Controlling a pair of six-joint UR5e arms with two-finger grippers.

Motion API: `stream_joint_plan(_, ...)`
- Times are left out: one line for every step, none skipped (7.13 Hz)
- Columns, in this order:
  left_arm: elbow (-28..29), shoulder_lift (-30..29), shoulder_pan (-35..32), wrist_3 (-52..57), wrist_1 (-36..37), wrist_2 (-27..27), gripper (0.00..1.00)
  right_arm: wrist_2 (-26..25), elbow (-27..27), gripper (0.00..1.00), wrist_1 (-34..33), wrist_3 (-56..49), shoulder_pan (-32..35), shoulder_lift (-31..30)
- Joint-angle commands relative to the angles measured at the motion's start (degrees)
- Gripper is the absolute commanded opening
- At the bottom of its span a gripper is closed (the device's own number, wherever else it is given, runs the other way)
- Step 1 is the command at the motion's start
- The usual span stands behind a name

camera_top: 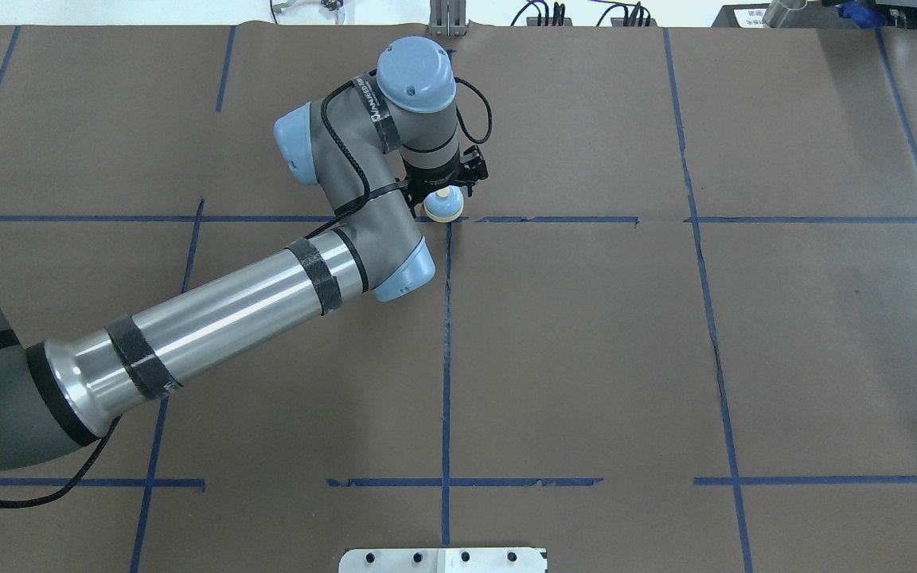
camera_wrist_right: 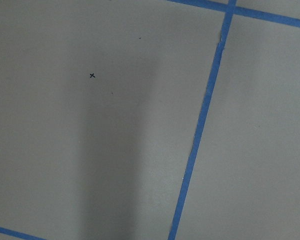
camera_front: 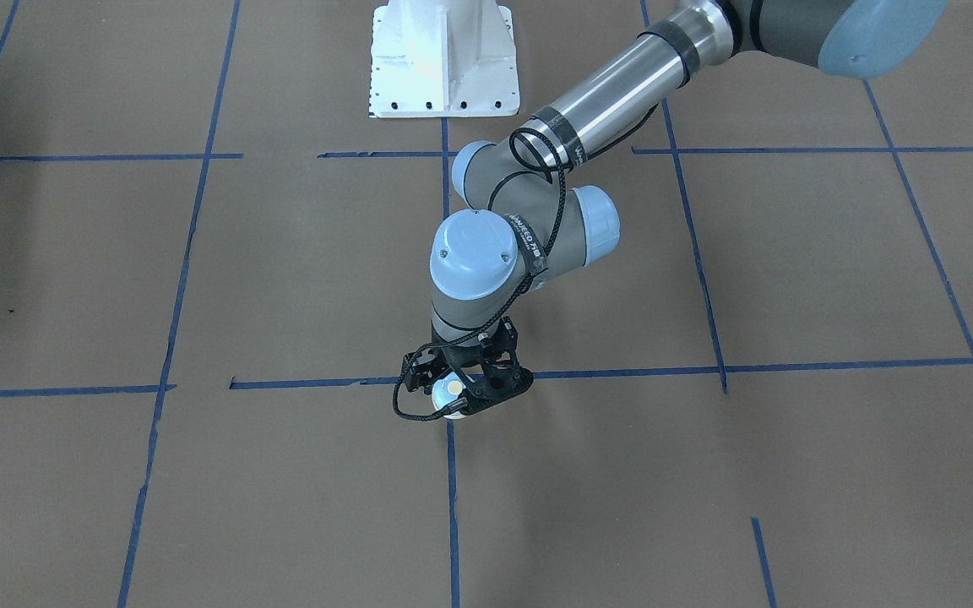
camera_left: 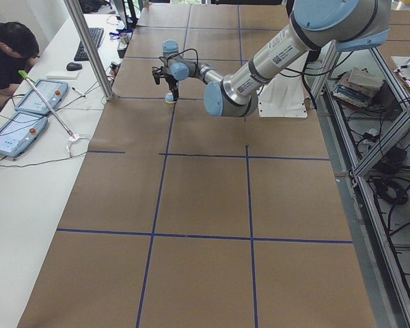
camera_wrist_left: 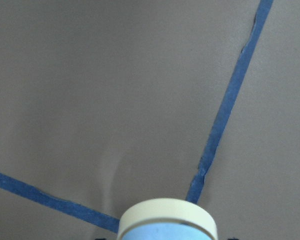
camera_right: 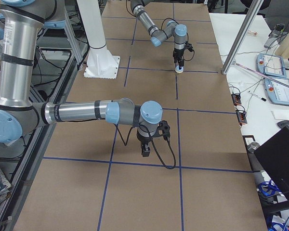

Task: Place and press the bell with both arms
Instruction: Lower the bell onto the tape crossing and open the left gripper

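Observation:
The bell [camera_front: 451, 393], light blue with a cream button, sits between the fingers of my left gripper [camera_front: 461, 390], which is open around it. The gripper points down over a crossing of blue tape lines, low over the brown table. The bell rests on the table. The bell [camera_top: 443, 207] also shows under the left gripper [camera_top: 444, 191] in the overhead view. Its cream ring [camera_wrist_left: 167, 220] fills the bottom edge of the left wrist view. My right gripper [camera_right: 146, 149] shows only in the exterior right view, pointing down near the table. It is open.
The white bolted pedestal [camera_front: 444, 59] stands at the robot's side of the table. Blue tape lines [camera_top: 446, 350] divide the brown table cover. An operator [camera_left: 7, 55], teach pendants [camera_left: 17, 133] and a metal pole [camera_left: 89, 48] are along the far side.

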Motion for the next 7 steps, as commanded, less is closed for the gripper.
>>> stream_joint_plan(-0.6, 0.0, -1.3, 3.4, 0.4, -0.9, 1.00, 0.0, 0.4, 1.00, 0.0, 0.3, 0.0, 0.2)
stream_joint_plan(-1.1, 0.3, -3.8, 7.9, 1.2, -7.0, 1.00, -0.1, 1.0, 1.00, 0.9, -0.2, -0.1, 0.6)
stream_joint_plan(-3.3, 2.1, -7.3, 12.2, 2.0, -14.1, 1.00, -0.1, 1.0, 1.00, 5.1, 0.6, 0.0, 0.5)
stream_joint_plan(-7.6, 5.9, -10.6, 15.3, 2.0, -18.0, 1.00, 0.0, 1.0, 1.00, 5.4, 0.9, -0.1, 0.6)
stream_joint_plan(-15.4, 13.2, -13.2, 20.1, 2.0, -18.6, 1.00, 0.0, 1.0, 1.00, 5.4, 1.3, -0.5, 1.3)
stream_joint_plan(-23.4, 21.7, -13.8, 26.8, 2.0, -18.7, 1.00, 0.1, 0.9, 1.00, 5.4, 3.7, -2.2, 3.4)
stream_joint_plan(-30.5, 29.8, -17.5, 33.9, 2.1, -18.7, 1.00, 0.1, 0.9, 1.00, 5.5, 8.0, -4.8, 5.3)
